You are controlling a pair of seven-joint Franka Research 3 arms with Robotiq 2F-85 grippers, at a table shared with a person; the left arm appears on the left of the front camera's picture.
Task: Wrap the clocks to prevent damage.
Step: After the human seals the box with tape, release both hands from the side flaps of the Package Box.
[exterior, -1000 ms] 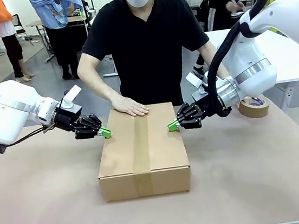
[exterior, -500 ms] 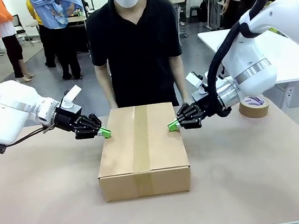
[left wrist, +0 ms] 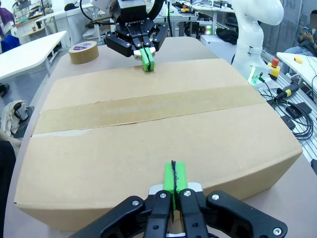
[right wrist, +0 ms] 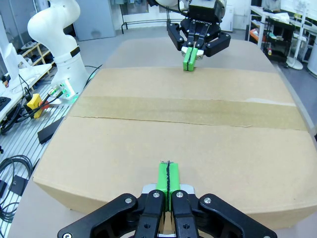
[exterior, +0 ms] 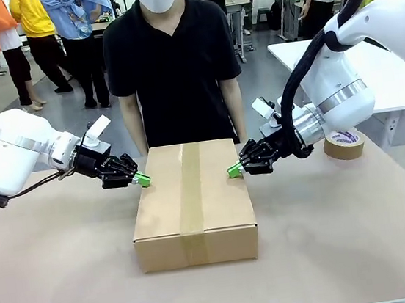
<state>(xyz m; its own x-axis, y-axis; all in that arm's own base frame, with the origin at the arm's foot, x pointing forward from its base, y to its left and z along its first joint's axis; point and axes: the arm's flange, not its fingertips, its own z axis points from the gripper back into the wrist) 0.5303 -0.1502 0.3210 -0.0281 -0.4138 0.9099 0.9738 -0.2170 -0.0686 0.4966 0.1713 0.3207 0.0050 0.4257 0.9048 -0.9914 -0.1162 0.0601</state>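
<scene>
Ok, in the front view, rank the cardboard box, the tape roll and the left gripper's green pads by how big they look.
1. cardboard box, by far the largest.
2. tape roll, far right on the table.
3. green pads of the left gripper, shut at the box's left edge.

Even, bright indoor light falls from overhead, leaving only a soft, narrow shadow at the foot of the cardboard box [exterior: 191, 201] on the brown table [exterior: 346, 237]. No glare shows on the tape strip. Both wrist views bend straight lines outward toward their edges; the background beyond the fingertips [left wrist: 173, 178] is slightly soft, the foreground sharp.
</scene>
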